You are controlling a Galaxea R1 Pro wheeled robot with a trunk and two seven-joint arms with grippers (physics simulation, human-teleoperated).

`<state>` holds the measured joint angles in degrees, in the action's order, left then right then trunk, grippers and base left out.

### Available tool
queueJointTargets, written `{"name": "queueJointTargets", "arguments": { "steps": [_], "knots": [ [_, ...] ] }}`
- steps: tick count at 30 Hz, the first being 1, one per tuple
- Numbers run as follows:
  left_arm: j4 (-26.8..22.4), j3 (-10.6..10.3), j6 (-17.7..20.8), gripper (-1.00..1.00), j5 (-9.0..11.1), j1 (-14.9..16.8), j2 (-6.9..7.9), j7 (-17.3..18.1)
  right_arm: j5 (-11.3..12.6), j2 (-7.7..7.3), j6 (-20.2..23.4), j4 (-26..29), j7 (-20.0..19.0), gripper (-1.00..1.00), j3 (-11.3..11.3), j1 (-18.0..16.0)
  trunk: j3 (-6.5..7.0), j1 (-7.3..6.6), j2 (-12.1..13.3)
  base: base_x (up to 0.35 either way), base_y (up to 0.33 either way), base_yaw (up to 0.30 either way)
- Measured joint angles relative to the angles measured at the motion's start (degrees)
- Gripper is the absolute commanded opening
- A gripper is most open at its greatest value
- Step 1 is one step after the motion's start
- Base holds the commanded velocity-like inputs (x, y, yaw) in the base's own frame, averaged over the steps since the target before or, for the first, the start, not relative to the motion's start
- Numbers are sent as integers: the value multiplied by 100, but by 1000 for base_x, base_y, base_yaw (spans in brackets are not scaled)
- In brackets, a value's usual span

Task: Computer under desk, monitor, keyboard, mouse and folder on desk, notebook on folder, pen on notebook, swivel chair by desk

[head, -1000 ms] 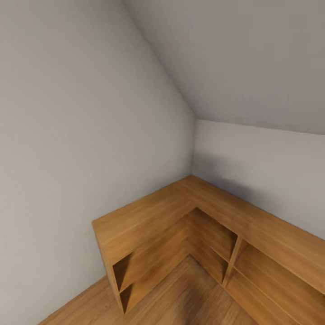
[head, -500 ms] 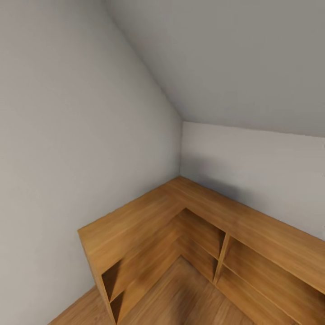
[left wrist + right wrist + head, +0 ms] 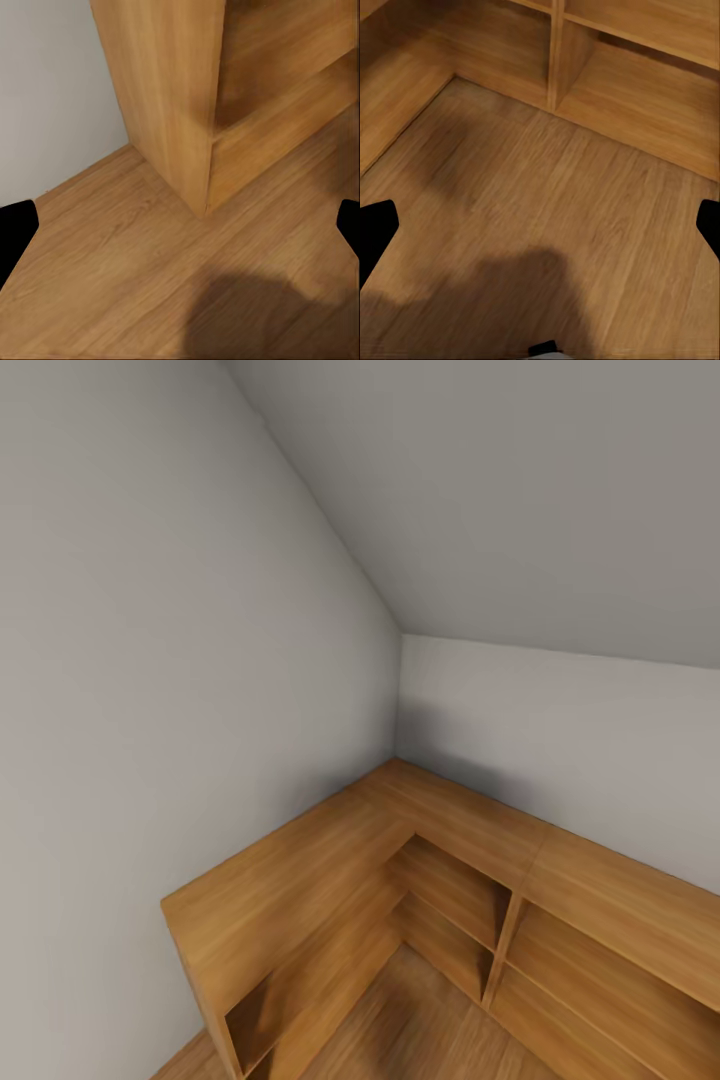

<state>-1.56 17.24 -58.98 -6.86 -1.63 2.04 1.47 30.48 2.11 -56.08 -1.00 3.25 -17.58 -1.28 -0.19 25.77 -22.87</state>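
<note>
The desk, computer, monitor, keyboard, mouse, folder, notebook, pen and swivel chair are all out of view. My left gripper (image 3: 180,232) hangs open over bare wooden floor (image 3: 112,262), its black fingertips (image 3: 15,229) at the two sides of the left wrist view, nothing between them. My right gripper (image 3: 540,229) is also open above the floor (image 3: 547,210), empty.
A low L-shaped wooden shelf unit (image 3: 300,860) fills a corner under grey walls and a sloping ceiling (image 3: 520,510). Its end panel (image 3: 165,90) stands just beyond my left gripper. Its open compartments (image 3: 645,90) lie beyond my right gripper.
The whole head view has shifted, so the camera has moved: the shelf unit and room corner now sit further left in the picture. Nothing in the room itself has moved.
</note>
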Motion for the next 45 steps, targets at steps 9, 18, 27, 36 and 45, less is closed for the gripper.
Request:
{"name": "queueJointTargets", "arguments": {
  "steps": [9, 18, 27, 36, 45],
  "knots": [
    [29, 7, 113, 100, 6, 0, -135, -2, 25, 34, 150, 43, -3, 100, -4, -10, 0, 0, -1, 0, 0, 0],
    [32, 5, 120, 100, 6, 0, -142, 0, 47, -109, 206, 152, 7, 100, 10, -11, 1, 0, -1, 0, 0, -4],
    [33, 6, 113, 100, 14, 1, -130, -3, 46, -130, 205, 154, 4, 100, 13, -11, 34, 0, -3, 0, 0, -141],
    [34, 8, 109, 100, 15, 1, -132, -15, 52, -125, 166, 151, 3, 100, 17, -11, 72, 0, -3, 0, 0, -228],
    [34, 1, 111, 100, 11, 1, -104, 1, 55, -125, 170, 140, 8, 100, 14, -11, 79, 0, -3, 3, 0, -263]
  ]
}}
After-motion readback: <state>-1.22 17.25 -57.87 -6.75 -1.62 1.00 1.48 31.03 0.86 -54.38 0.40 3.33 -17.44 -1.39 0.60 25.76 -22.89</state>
